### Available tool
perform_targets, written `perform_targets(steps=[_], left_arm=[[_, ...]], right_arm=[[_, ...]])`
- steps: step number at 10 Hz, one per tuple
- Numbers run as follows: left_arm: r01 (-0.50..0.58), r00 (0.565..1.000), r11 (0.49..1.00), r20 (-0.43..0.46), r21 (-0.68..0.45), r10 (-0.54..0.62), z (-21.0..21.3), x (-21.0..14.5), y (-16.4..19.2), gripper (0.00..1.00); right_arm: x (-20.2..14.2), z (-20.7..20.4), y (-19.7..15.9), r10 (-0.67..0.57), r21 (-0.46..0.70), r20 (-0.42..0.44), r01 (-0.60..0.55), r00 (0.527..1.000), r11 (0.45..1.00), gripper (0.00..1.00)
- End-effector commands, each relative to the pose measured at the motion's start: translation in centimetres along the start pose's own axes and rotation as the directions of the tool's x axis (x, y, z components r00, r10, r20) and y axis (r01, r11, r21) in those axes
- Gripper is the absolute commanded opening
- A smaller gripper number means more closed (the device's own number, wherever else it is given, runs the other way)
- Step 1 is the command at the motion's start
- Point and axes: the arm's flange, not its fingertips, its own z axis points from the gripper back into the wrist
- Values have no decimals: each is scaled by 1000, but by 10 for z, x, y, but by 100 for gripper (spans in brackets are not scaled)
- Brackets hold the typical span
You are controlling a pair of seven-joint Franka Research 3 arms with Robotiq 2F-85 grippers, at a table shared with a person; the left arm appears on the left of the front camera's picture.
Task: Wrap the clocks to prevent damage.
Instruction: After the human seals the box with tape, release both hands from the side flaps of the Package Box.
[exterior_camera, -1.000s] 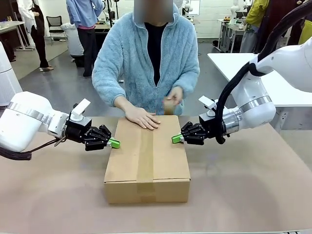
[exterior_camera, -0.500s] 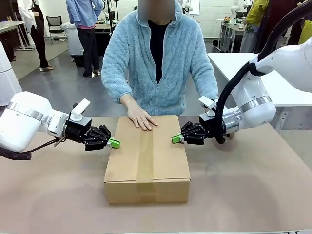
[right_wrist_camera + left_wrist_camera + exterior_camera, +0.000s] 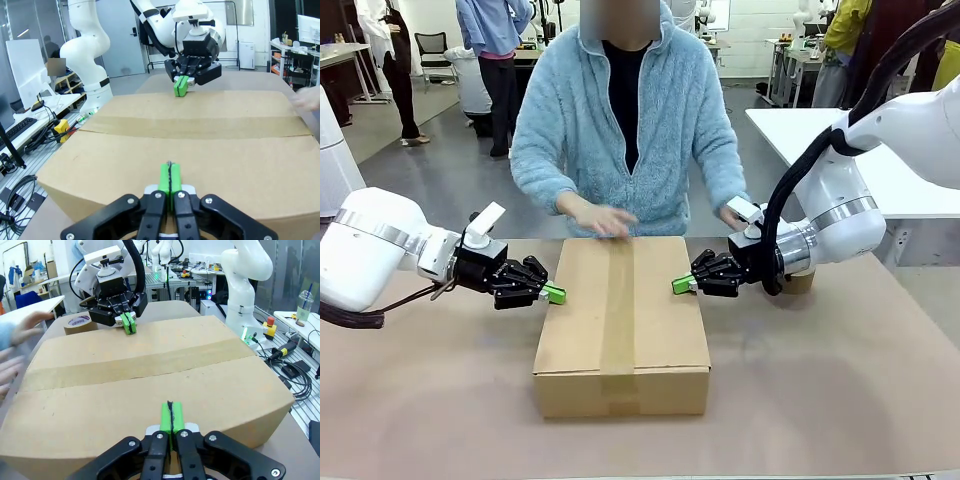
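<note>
A taped cardboard box is lying on the brown surface, its long axis running from the robot toward the person. The left gripper and right gripper, both fully closed and empty, are flanking it. The clocks cannot be seen.

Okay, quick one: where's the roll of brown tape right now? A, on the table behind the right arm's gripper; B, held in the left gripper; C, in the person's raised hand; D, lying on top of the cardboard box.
A: the tape roll lies flat on the table beside the cardboard box, just behind the right gripper.
</note>
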Motion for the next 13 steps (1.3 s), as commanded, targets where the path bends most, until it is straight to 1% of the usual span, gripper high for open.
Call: perform_targets(steps=[1, 4, 5, 6, 7, 8, 9, 10, 11, 12, 13], left_arm=[[3, 1000, 1000, -9, 6, -3, -2, -1, 1, 1], [0, 1000, 1000, 0, 0, 0, 0, 0, 0, 1], [13, 999, 1000, -35, 16, -13, 15, 31, -4, 1], [42, 998, 999, -58, 17, -41, 30, 64, -15, 1], [50, 995, 999, -83, 3, -50, 43, 91, -26, 1], [21, 986, 1000, -165, -2, -21, 59, 116, -41, 1], [-18, 977, 1000, -211, -5, 16, 79, 137, -49, 1], [-65, 961, 997, -269, 30, 71, 98, 156, -64, 1], [-95, 946, 994, -305, 61, 110, 112, 171, -81, 1], [-118, 928, 989, -345, 90, 142, 125, 187, -92, 1], [-145, 900, 980, -394, 138, 189, 133, 198, -105, 1]], right_arm=[[-4, -2, -1, -6, -8, -6, 6, 1000, 1000, 1], [0, 0, 0, 0, 0, 0, 0, 1000, 1000, 1], [27, 6, 12, 20, -64, -71, -24, 997, 998, 1], [58, 19, 27, 20, -99, -116, -32, 993, 995, 1], [86, 36, 42, -5, -139, -153, -17, 988, 990, 1], [108, 48, 61, -46, -178, -241, 2, 969, 984, 1], [143, 62, 91, -85, -248, -317, 4, 945, 969, 1], [164, 68, 112, -115, -288, -357, 8, 927, 958, 1], [184, 73, 134, -147, -336, -407, 2, 902, 942, 1], [198, 78, 150, -183, -386, -426, 5, 886, 922, 1], [203, 85, 160, -223, -436, -430, 15, 875, 900, 1]])
